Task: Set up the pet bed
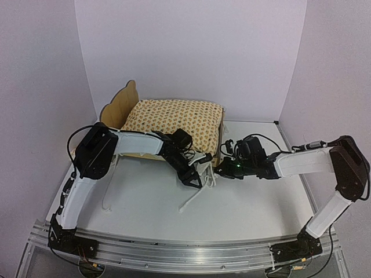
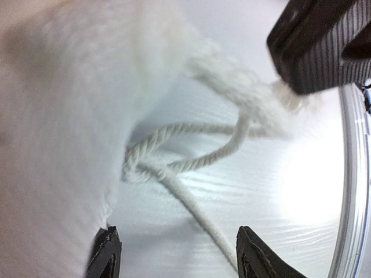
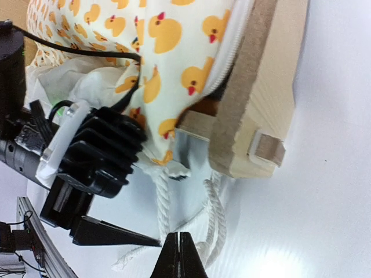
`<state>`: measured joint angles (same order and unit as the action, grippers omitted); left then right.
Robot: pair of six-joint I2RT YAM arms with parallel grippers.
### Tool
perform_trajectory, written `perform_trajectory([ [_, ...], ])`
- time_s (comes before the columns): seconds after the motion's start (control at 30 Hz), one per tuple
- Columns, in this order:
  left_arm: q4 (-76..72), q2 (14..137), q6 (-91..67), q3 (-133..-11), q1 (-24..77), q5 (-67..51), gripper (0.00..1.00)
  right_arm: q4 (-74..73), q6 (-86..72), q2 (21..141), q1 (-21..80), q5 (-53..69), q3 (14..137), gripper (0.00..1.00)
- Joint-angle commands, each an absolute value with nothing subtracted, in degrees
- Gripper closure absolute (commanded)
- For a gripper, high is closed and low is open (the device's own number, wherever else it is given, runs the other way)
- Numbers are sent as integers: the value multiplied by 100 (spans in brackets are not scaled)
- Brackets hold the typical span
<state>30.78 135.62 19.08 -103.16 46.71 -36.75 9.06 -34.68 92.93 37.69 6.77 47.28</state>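
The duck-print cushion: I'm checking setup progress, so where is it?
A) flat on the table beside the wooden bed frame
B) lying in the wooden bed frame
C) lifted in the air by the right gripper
B: the cushion lies inside the plywood frame of the pet bed.
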Motion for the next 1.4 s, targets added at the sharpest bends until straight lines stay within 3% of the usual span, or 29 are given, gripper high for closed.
perform_trajectory([
  [0.0, 3626, 12811, 2008, -9640, 4799, -2063, 32, 539, -3623, 9072, 3790, 328, 5071, 100],
  [0.1, 3017, 12289, 2125, -8701, 5116, -1690, 31, 513, -3608, 9137, 3787, 358, 5207, 100],
  [0.23, 2723, 12270, 2195, -8423, 5248, -1313, 31, 510, -3599, 9169, 3793, 375, 5305, 100],
  [0.47, 3124, 12188, 1918, -8730, 5320, -2778, 28, 399, -3610, 9116, 3792, 177, 5353, 100],
  [0.73, 3470, 12234, 2560, -8372, 5691, -1388, 33, 387, -3500, 9125, 3791, 168, 5466, 100],
  [0.9, 3467, 12243, 2790, -7969, 5752, -889, 43, 379, -3449, 9136, 3789, 132, 5549, 100],
  [1.0, 3485, 12329, 2914, -7818, 5749, -758, 56, 333, -3407, 9112, 3784, 87, 5598, 100],
  [1.03, 3464, 12348, 2960, -7751, 5749, -710, 63, 286, -3381, 9095, 3788, 56, 5637, 100],
  [1.1, 3420, 12357, 3032, -7639, 5748, -649, 91, 109, -3288, 9049, 3789, 5, 5752, 100],
  [1.13, 3397, 12352, 3045, -7623, 5743, -619, 99, 21, -3222, 9025, 3786, -5, 5848, 100],
  [1.37, 3101, 11908, 3132, -7893, 5298, -727, 100, -778, -2529, 8810, 3705, -591, 6764, 100],
])
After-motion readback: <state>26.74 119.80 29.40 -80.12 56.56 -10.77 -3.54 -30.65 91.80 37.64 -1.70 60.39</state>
